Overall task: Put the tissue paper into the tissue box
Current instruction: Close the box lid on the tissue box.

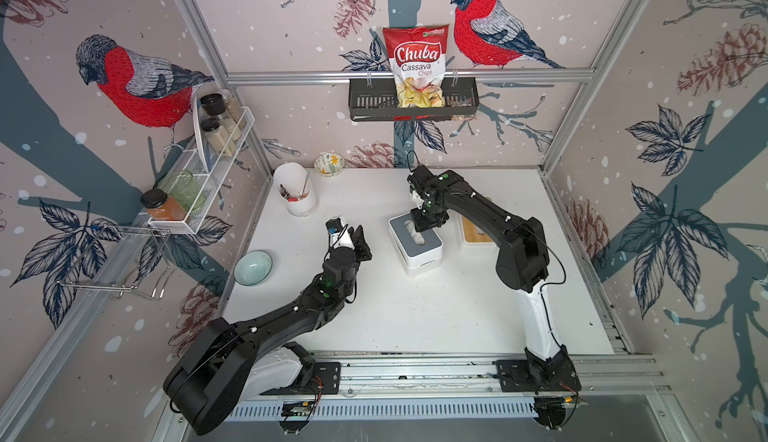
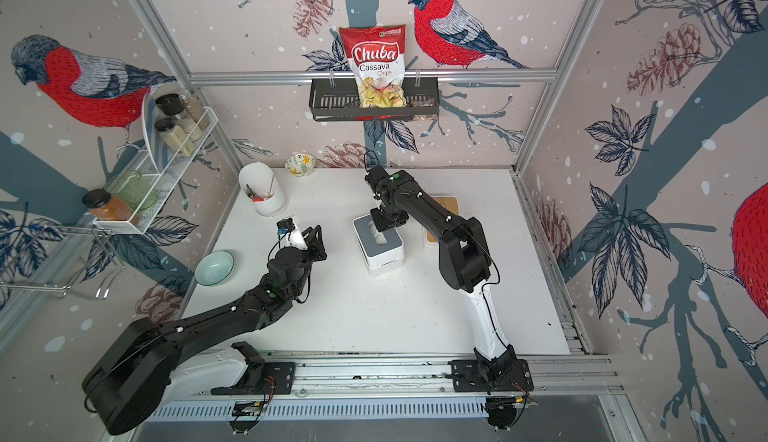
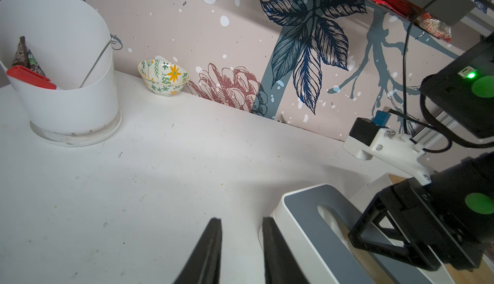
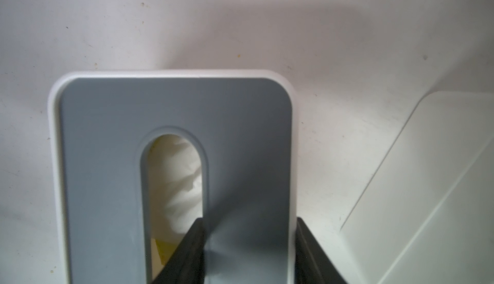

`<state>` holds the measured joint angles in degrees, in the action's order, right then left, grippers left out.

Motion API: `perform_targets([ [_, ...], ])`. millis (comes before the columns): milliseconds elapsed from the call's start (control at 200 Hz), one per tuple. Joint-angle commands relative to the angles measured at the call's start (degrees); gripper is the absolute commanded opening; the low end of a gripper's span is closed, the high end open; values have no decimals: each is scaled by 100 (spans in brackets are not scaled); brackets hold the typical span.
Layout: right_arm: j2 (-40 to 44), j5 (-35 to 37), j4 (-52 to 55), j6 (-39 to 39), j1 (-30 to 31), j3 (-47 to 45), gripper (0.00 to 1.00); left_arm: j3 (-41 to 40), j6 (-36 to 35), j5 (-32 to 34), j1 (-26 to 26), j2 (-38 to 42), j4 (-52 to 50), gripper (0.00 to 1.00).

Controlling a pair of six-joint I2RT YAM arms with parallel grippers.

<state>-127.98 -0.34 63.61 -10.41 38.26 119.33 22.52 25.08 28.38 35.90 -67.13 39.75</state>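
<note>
The white tissue box [image 1: 417,259] with its grey slotted lid [image 4: 107,162] stands mid-table in both top views, box [image 2: 380,259]. White tissue paper [image 4: 176,178] lies crumpled inside, visible through the slot. My right gripper [image 4: 250,219] comes down on the lid from above. One finger is in the slot and the other is outside the lid's edge, so the jaws clamp the lid strip. In a top view it covers the lid's far end, gripper [image 1: 424,225]. My left gripper [image 3: 242,219] hovers just left of the box, jaws slightly apart and empty, gripper [image 1: 359,234].
A white utensil holder [image 1: 297,194] and a floral bowl [image 1: 329,164] stand at the back left. A teal bowl [image 1: 252,267] sits by the left edge. A white tray with a wooden inside [image 1: 473,232] lies right of the box under the right arm.
</note>
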Motion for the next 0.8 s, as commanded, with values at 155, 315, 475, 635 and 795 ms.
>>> perform_targets([
  [155,-238,93,-196,102,33,314,12,25,-79,-82,-26,-58,257,30],
  [315,135,229,-823,58,85,-345,10,58,-90,-104,-22,-125,270,30],
  [475,667,594,-1540,2,270,-1183,6,86,-107,-114,-24,-195,270,30],
  [635,1188,980,-2344,-127,461,-2098,4,94,-95,-127,-22,-216,274,30],
  [795,1464,1181,-2931,-305,543,-2656,2,77,-82,-130,-22,-218,266,30],
])
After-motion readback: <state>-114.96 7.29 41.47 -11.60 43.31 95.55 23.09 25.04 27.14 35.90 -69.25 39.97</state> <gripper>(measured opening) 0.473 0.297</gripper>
